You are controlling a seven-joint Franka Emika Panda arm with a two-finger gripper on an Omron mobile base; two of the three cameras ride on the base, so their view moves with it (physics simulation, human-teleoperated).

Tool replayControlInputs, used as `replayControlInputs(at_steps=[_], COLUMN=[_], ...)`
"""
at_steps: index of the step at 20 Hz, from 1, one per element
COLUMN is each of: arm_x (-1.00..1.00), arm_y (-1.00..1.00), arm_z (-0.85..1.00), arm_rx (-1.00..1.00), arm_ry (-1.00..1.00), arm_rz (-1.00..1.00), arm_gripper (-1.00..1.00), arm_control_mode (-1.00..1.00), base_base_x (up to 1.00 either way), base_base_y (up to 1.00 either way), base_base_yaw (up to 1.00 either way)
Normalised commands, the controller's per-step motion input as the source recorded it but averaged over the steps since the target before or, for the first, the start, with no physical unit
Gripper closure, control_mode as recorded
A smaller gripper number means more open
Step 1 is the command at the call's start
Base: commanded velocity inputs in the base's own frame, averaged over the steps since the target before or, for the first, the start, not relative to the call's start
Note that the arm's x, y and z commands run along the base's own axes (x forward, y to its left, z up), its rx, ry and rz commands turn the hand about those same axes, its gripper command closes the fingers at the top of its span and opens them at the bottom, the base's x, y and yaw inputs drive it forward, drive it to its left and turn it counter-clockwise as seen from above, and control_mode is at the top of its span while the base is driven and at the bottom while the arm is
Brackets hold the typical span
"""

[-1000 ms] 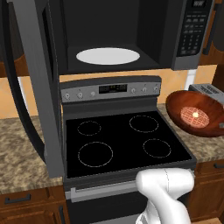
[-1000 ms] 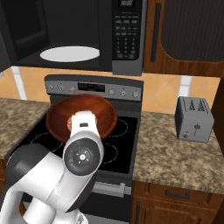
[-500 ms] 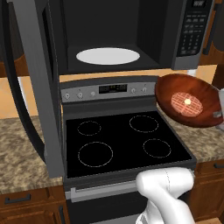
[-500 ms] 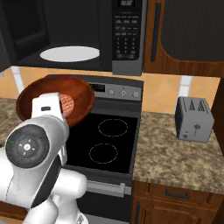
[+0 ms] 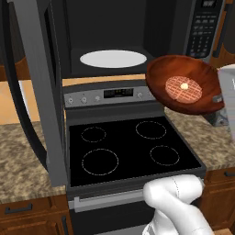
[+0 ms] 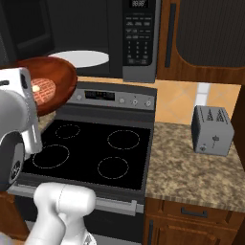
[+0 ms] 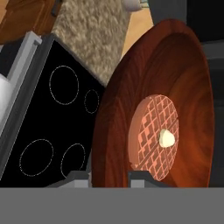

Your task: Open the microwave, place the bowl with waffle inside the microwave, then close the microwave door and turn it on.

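Tool [image 7: 109,177] clamped on rim of shallow glossy reddish-brown bowl [image 5: 183,82] carrying gridded tan waffle [image 5: 183,89], mid-right of left base frame. Open dark grey microwave [image 5: 114,41] cavity up-left; white round plate [image 5: 113,58] slightly higher.

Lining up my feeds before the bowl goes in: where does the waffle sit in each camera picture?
Left base view: the waffle is right of centre, upper half, lying in the bowl.
Right base view: far left edge, upper half, beside the white arm.
Hand view: lower right of centre, above the hand's tips, which clamp the bowl's rim.
Shared landmark: the black stove with its four rings.
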Motion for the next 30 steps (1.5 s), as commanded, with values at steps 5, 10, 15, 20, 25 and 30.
replayControlInputs(at_steps=[5, 10, 15, 20, 25, 30], arm_x=[0.44, 0.66, 0.62, 0.63, 0.70, 0.75], arm_y=[0.73, 0.25, 0.16, 0.22, -0.01, 0.11], arm_z=[0.43, 0.27, 0.02, -0.01, -0.08, -0.07], arm_rx=[-0.12, 0.06, 0.13, 0.05, 0.04, 0.00], arm_ry=[0.06, 0.00, -0.04, -0.01, -0.01, 0.06], arm_rz=[-0.10, -0.20, -0.18, -0.02, 0.00, 0.00], arm_gripper=[1.00, 1.00, 1.00, 1.00, 1.00, 1.00], arm_control_mode=[-1.00, -1.00, -1.00, -1.00, -1.00, -1.00], base_base_x=[0.00, 0.00, 0.00, 0.00, 0.00, 0.00], base_base_y=[0.00, 0.00, 0.00, 0.00, 0.00, 0.00], base_base_yaw=[0.00, 0.00, 0.00, 0.00, 0.00, 0.00])
